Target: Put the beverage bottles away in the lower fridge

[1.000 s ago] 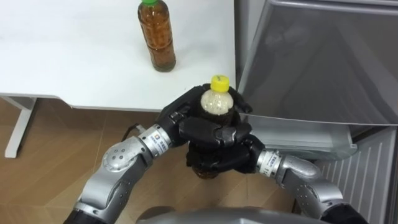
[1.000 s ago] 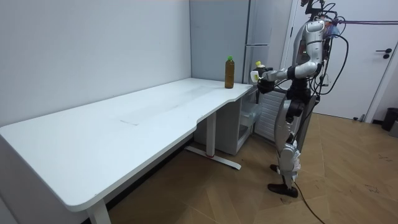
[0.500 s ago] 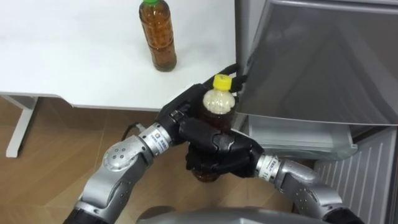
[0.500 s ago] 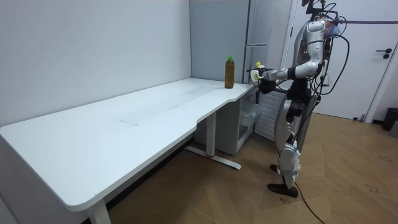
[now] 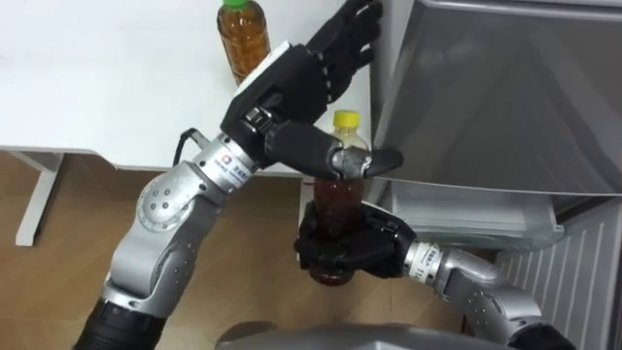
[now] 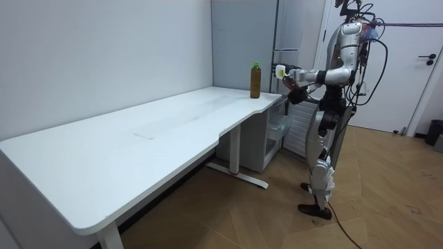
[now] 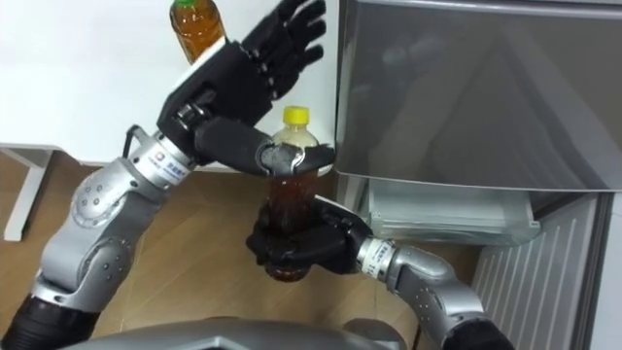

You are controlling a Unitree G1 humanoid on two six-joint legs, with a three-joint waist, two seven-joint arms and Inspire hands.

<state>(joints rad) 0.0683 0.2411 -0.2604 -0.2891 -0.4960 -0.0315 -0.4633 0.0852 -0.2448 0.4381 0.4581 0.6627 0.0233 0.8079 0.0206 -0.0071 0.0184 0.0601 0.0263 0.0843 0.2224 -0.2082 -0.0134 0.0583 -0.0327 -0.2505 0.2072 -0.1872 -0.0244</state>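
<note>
A tea bottle with a yellow cap (image 5: 340, 191) stands upright in front of my chest. My right hand (image 5: 346, 255) is shut round its lower half. My left hand (image 5: 296, 76) is raised above it with its fingers stretched toward the table edge, and only its thumb lies across the bottle's neck. A second tea bottle with a green cap (image 5: 244, 37) stands on the white table (image 5: 117, 87) near its right edge. In the room view I stand at the table's end, facing the grey fridge (image 6: 294, 41), with the held bottle (image 6: 281, 71) at chest height.
The fridge's grey door (image 5: 496, 97) fills the upper right, close beside the table edge. Below it a pale shelf or drawer front (image 5: 466, 209) juts out. Wooden floor (image 5: 68, 224) lies under the table, where a white table leg (image 5: 29, 194) stands.
My left hand has let go of the yellow-capped bottle, opened and lifted above it. The bottle stays in my right hand, at the same height as before.
</note>
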